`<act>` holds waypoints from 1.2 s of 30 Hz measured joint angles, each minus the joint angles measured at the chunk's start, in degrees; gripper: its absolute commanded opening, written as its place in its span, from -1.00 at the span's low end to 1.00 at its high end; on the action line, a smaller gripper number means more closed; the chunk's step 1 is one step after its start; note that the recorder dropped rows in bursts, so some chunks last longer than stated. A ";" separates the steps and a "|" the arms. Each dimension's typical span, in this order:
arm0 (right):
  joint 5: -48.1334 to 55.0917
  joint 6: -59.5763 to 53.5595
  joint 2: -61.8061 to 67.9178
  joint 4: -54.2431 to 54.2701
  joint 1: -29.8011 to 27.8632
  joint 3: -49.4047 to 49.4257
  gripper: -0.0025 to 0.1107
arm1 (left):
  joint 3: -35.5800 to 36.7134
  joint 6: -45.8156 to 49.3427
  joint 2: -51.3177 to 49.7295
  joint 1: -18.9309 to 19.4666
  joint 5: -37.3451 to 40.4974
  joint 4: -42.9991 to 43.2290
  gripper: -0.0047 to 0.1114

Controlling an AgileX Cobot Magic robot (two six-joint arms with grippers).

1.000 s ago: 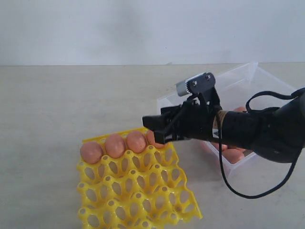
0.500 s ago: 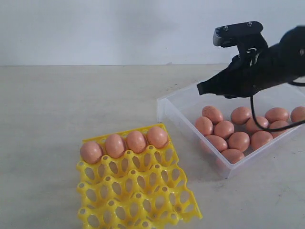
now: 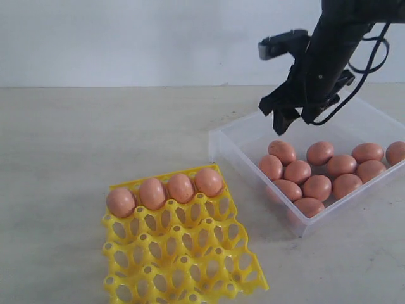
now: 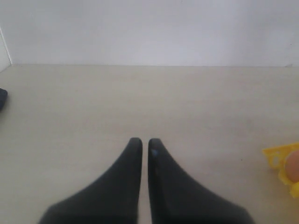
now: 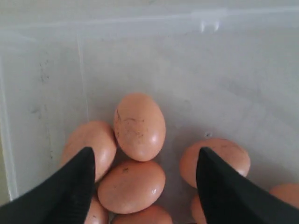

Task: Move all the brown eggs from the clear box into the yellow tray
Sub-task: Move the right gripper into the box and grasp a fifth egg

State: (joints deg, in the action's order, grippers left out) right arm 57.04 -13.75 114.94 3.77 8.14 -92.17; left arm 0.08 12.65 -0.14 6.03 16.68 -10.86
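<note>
Several brown eggs (image 3: 316, 187) lie in the clear box (image 3: 235, 136) at the right; the right wrist view looks down on them (image 5: 139, 126). My right gripper (image 3: 292, 123) hangs open above the box's left part, pointing down, with nothing between its fingers (image 5: 74, 186). The yellow tray (image 3: 180, 253) lies at the front left with several eggs (image 3: 181, 187) in its back row. My left gripper (image 4: 145, 142) is shut and empty over bare table, with the tray's corner (image 4: 282, 161) off to one side.
A pale table top (image 3: 95, 139) carries everything, with a white wall (image 3: 126, 38) behind. A dark object (image 4: 2, 99) shows at the edge of the left wrist view. The box's small tab (image 5: 209, 24) sits on its far wall.
My right gripper left the tray's back row, where an egg now sits, swung up and right, and now points down over the box. Its jaws stand open.
</note>
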 measured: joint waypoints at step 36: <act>-9.41 -3.19 11.61 3.24 0.00 -1.39 -0.96 | 0.00 0.00 0.00 0.00 0.00 0.00 -0.85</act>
State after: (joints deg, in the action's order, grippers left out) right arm 47.63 -16.94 126.55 7.01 8.14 -93.56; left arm 0.08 12.65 -0.14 6.03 16.68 -10.86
